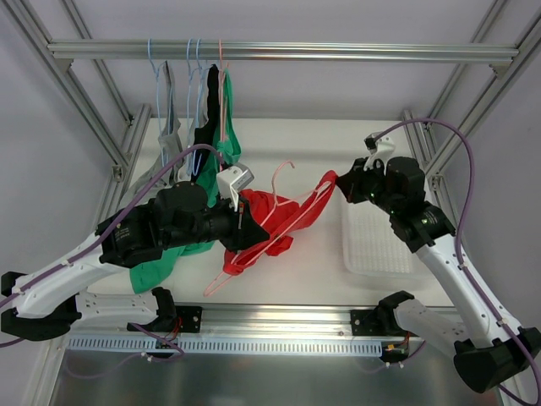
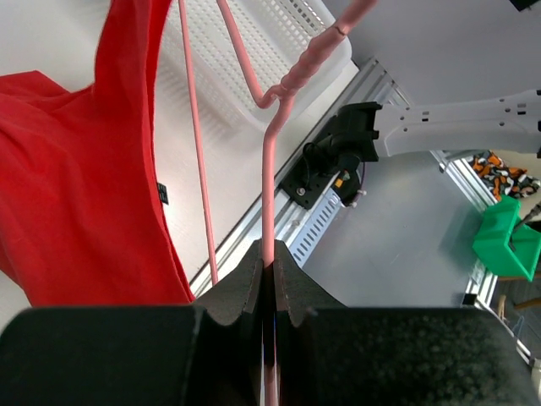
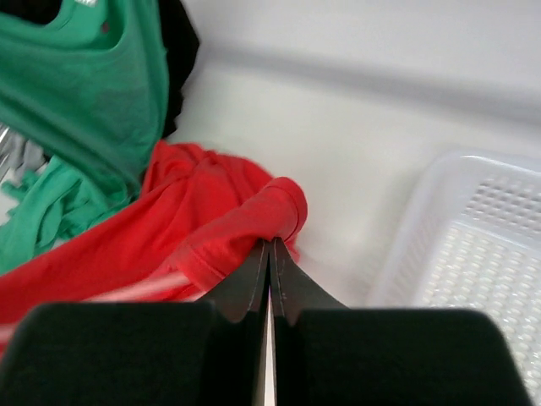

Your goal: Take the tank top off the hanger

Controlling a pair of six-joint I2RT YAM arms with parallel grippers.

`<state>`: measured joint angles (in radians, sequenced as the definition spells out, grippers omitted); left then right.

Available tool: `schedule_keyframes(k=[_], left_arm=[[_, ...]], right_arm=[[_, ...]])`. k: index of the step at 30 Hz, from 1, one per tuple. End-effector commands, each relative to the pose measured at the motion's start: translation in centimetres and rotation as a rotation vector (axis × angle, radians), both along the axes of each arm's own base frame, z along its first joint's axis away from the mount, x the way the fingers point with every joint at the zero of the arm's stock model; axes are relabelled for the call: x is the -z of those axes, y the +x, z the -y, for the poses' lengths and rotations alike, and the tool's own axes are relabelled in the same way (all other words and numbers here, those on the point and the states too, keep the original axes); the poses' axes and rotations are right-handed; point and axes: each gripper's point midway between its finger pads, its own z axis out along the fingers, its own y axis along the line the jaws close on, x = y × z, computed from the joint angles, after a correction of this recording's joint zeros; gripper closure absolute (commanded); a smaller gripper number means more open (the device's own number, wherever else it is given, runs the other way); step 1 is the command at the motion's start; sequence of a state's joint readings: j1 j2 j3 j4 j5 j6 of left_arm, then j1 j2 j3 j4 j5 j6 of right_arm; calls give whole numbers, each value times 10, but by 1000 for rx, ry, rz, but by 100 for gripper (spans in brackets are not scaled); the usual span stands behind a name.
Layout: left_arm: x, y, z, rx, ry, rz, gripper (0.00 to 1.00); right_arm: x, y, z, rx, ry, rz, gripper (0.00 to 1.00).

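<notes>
The red tank top (image 1: 272,222) hangs in mid-air on a pink wire hanger (image 1: 281,173) over the table's middle. My left gripper (image 1: 243,222) is shut on the hanger; in the left wrist view the pink wire (image 2: 269,169) runs straight into the closed jaws (image 2: 269,258), with the red cloth (image 2: 68,169) to the left. My right gripper (image 1: 340,184) holds the top's right strap end. In the right wrist view its jaws (image 3: 270,245) are pinched on a rolled fold of the red strap (image 3: 262,211), pulled out toward the right.
A rail (image 1: 279,51) at the back carries several hangers with a green garment (image 1: 221,139), a black one and a grey one. More green cloth (image 1: 161,266) lies on the table below my left arm. A white perforated basket (image 1: 376,241) lies on the table at the right.
</notes>
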<state>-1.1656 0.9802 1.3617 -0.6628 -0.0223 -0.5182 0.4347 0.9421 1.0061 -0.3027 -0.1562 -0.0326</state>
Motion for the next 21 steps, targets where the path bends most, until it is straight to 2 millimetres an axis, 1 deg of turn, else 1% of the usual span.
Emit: schedule_keyframes(k=[1,3,5,6,7,8,9,10,11,12,13,14,15,16,17,18,19,20,21], left_arm=[[-18,-17,5,80,-85,-8,100],[-22,-20,2,95,-98,-4,100],[-31,-23,-3,99,-124,14,100],[-39,-24,-6,104,-143,29,100],[-47,-25,-8,116,-158,53,100],[-52,-25,-9,116,-171,70,100],[-69,-25,-10,119,-217,104,100],[-78,-24,-9,128,-239,148,100],[-89,-24,-8,138,-275,179,100],[-113,-24,-3,158,-361,245,100],[-125,-25,2,183,-399,302,100],[-139,-33,6,239,-458,339,100],[-169,-37,11,267,-576,428,100],[-179,-40,15,298,-621,494,100],[-193,-43,17,311,-683,547,100],[-199,-45,21,326,-726,590,100],[-220,-44,23,313,-801,678,100],[-229,-43,24,303,-828,711,100],[-242,-39,24,275,-849,776,100]], right_arm=[[-38,29,29,212,13,97,100],[-38,36,34,237,-2,79,100],[-34,35,31,219,4,57,100],[-34,33,30,220,23,46,100],[-33,27,22,168,43,37,100],[-35,22,18,135,54,38,100],[-43,13,14,95,75,56,100],[-48,1,3,15,105,58,100],[-52,-6,-1,-24,122,64,100],[-58,-14,-5,-56,147,70,100],[-71,-29,-8,-104,181,105,100],[-78,-37,-8,-119,201,120,100],[-85,-45,-9,-137,227,130,100],[-99,-63,-11,-195,256,167,100],[-108,-73,-13,-228,273,190,100],[-115,-83,-14,-264,293,207,100],[-125,-96,-18,-322,315,240,100],[-134,-109,-16,-347,332,271,100],[-138,-116,-17,-368,345,277,100]])
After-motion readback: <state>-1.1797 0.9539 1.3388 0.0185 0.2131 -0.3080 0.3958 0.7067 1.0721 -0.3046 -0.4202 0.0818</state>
